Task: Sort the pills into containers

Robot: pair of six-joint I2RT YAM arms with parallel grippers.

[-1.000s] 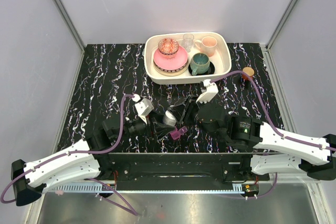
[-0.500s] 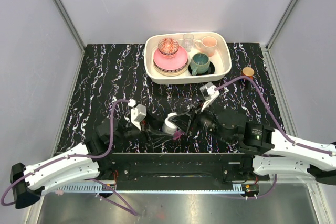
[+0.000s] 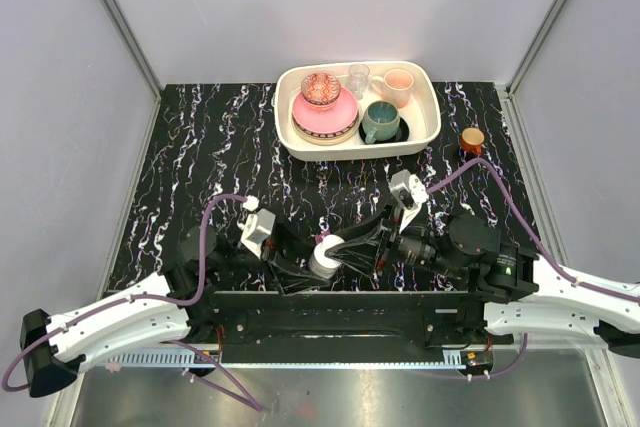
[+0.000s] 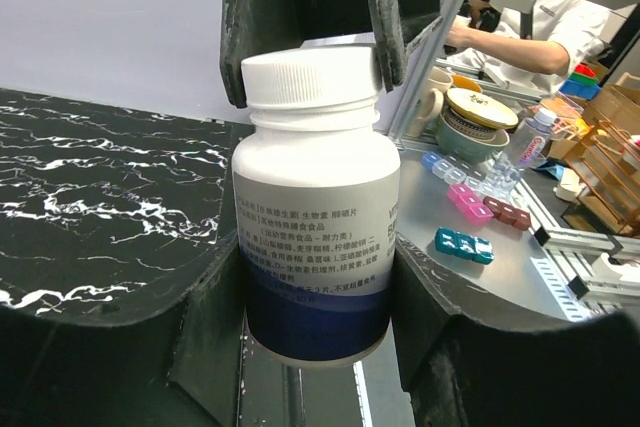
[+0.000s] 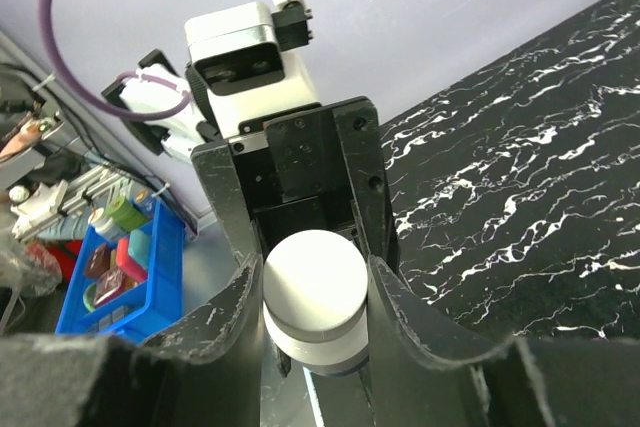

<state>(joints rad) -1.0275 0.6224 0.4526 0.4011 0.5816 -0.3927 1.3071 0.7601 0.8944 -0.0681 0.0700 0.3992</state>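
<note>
My left claw is clamped partway shut on the white pill bottle, holding its body; my right claw pinches its cap.

We see a black, white-veined table boxed in by plain pale-grey walls; aluminium posts rise from its far corners; soft, even light; a steel ledge borders its near edge.

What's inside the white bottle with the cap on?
Nothing inside shows. The white bottle has its cap on and its walls are not see-through, so whatever it holds is hidden. The left end effector grips its body; the right end effector clamps the cap.
</note>
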